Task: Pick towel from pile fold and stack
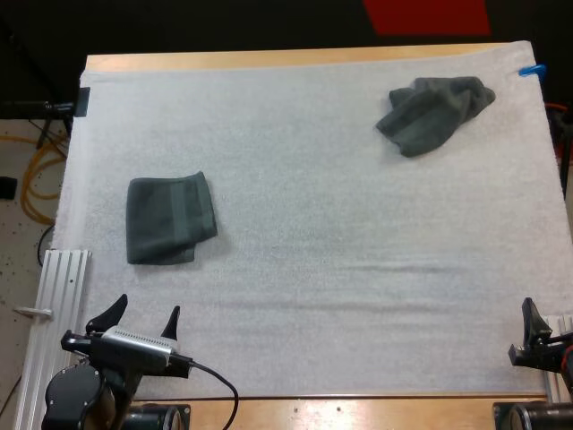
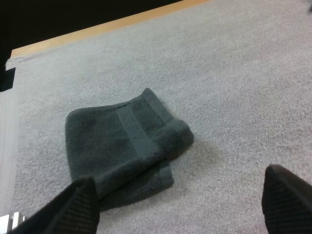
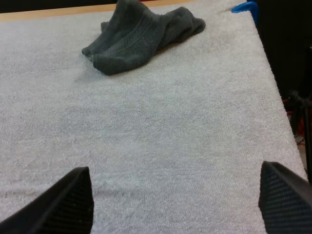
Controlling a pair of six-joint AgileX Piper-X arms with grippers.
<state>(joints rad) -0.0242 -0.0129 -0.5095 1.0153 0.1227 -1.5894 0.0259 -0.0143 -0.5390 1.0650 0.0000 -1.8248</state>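
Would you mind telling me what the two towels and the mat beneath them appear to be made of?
The folded towel looks like matte grey-green terry cloth, probably cotton, with fuzzy pile and a flat woven band. The crumpled towel seems the same, draping in limp folds. The mat looks like white nubbly textile, possibly terry.

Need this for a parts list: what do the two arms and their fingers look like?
The left arm is black with rounded joints. The left gripper carries two black, pointed fingers, finely ribbed. The right gripper has the same black ribbed fingers.
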